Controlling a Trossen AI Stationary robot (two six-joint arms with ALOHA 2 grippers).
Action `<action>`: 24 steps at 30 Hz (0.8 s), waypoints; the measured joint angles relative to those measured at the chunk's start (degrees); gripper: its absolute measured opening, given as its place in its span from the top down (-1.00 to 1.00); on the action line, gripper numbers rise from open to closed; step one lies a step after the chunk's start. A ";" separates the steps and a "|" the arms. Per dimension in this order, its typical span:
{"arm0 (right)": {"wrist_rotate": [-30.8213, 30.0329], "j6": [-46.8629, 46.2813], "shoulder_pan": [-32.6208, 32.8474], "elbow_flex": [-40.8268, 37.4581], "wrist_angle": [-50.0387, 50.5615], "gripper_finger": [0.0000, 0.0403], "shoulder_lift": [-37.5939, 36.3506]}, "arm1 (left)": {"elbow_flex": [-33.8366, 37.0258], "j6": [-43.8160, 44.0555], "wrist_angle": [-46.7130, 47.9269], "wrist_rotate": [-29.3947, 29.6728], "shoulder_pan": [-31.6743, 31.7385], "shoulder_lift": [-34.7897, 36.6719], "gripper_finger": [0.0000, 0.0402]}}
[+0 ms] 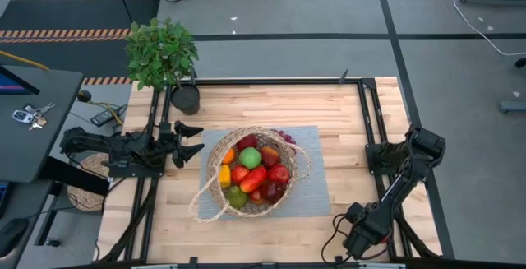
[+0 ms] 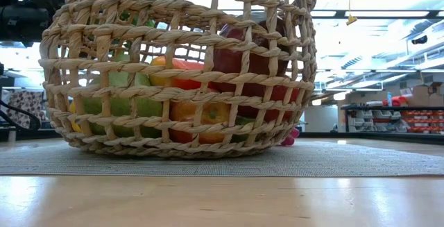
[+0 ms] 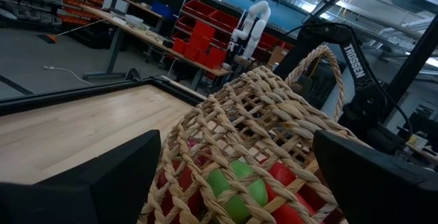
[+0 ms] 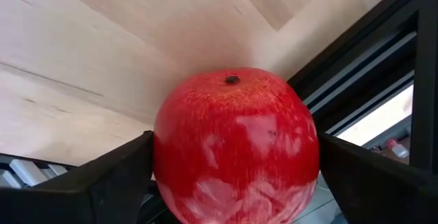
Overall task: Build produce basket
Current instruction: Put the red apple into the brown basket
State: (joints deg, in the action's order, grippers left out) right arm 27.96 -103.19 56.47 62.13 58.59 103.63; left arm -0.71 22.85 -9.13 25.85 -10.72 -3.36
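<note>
The wicker basket [image 1: 251, 174] stands on a grey mat [image 1: 316, 195] in the middle of the table. It holds produce: a green apple [image 1: 251, 157], red fruits, and orange and yellow pieces [image 2: 201, 112]. Purple grapes [image 1: 284, 136] lie by its far rim. My left gripper [image 1: 197, 141] hovers open and level just left of the basket [image 3: 274, 114]. My right gripper [image 1: 362, 238] is at the near right corner, tilted down and open. A red apple [image 4: 236, 148] fills the gap between its fingers, with the wooden tabletop behind it. My right gripper's fingers [image 4: 109, 183] stand close against the two sides of the red apple, coming at it from above on a slant. The apple's stem dimple [image 4: 233, 79] is in view of the wrist camera. Whether the fingers touch it, I cannot tell.
A leafy plant [image 1: 162, 51] in a black pot [image 1: 186, 98] stands at the far left corner. Black frame rails [image 1: 367, 121] run along the table's sides, one right beside the apple [image 4: 356, 80]. The basket's loose handle loop [image 1: 205, 207] lies toward the near left.
</note>
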 joint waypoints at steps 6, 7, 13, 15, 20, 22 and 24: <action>-0.67 2.06 0.08 0.58 0.67 -0.83 0.13 | 0.00 0.00 0.02 0.00 0.00 0.00 -0.94; -1.36 2.45 0.12 0.88 0.95 -0.80 0.17 | 0.00 0.00 0.00 0.00 -0.02 -0.02 -0.94; -5.85 4.40 -0.63 4.74 5.28 -0.76 0.28 | 0.00 0.00 0.01 0.00 0.00 0.00 -0.94; -8.86 4.82 -1.05 7.15 7.35 -0.76 0.28 | 0.00 0.00 0.02 -0.01 0.00 -0.02 -0.94; -24.61 7.43 -2.59 15.24 9.35 -0.76 0.28 | 0.00 0.00 0.00 0.00 0.00 0.00 -0.94; -31.64 9.34 -3.29 18.83 9.39 -0.76 0.28 | 0.00 0.00 0.02 -0.01 -0.01 -0.01 -0.94; -38.19 11.67 -3.87 22.07 9.17 -0.76 0.28 | 0.00 0.00 0.00 -0.02 0.00 0.00 -0.94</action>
State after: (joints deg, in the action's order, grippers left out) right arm -10.23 -91.52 52.60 84.20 67.76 103.92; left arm -0.71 22.85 -9.13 25.83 -10.72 -3.36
